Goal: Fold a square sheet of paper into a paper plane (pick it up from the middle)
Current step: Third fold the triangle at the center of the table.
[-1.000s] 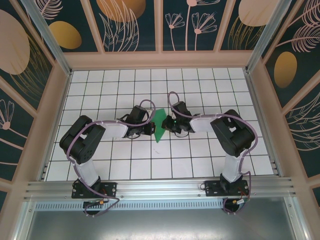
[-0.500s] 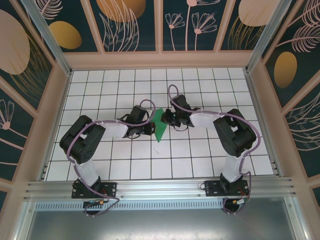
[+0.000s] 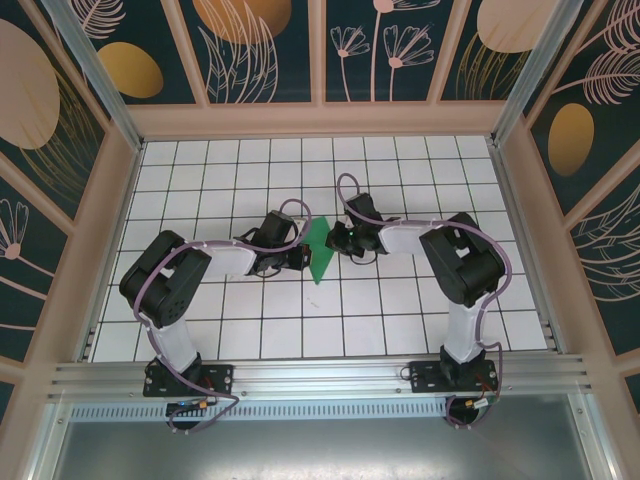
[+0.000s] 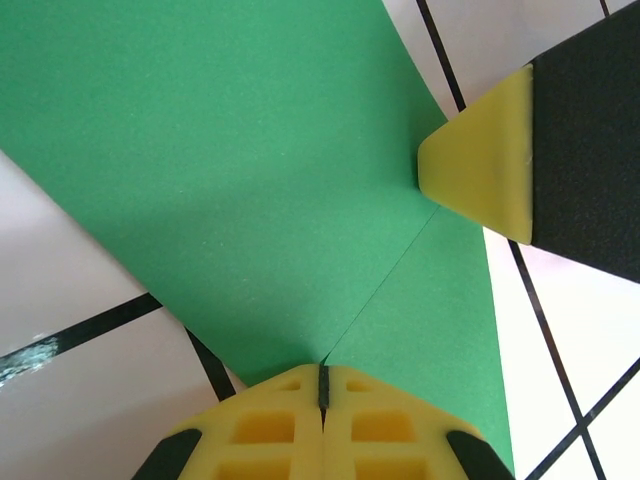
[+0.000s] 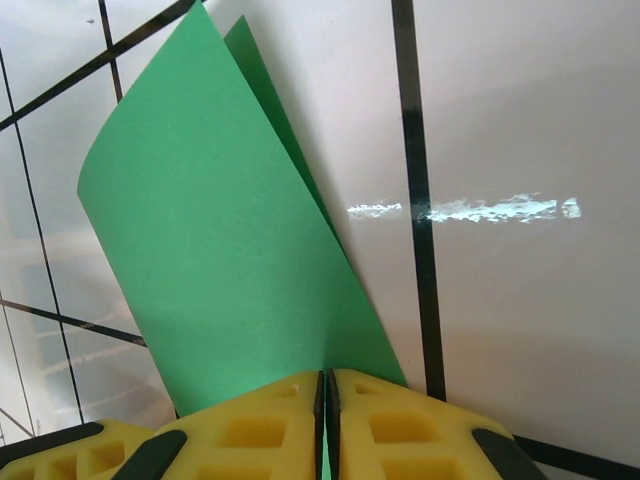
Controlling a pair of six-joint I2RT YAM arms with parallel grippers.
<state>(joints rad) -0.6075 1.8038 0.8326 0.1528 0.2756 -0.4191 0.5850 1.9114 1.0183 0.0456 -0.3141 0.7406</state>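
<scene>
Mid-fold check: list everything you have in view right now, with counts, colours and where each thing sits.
sheet of paper: one, green, creased, at the table's middle between both grippers.
table: one, white tiles with black lines, under everything.
wall panels: several, dark teal with tan plant shapes, around the table.
rail: one, silver, along the near edge.
left gripper: one, yellow and black, shut on the paper's left side.
right gripper: one, yellow and black, slightly open at the paper's right side.

Lab rig: walled, gridded table (image 3: 400, 330)
</scene>
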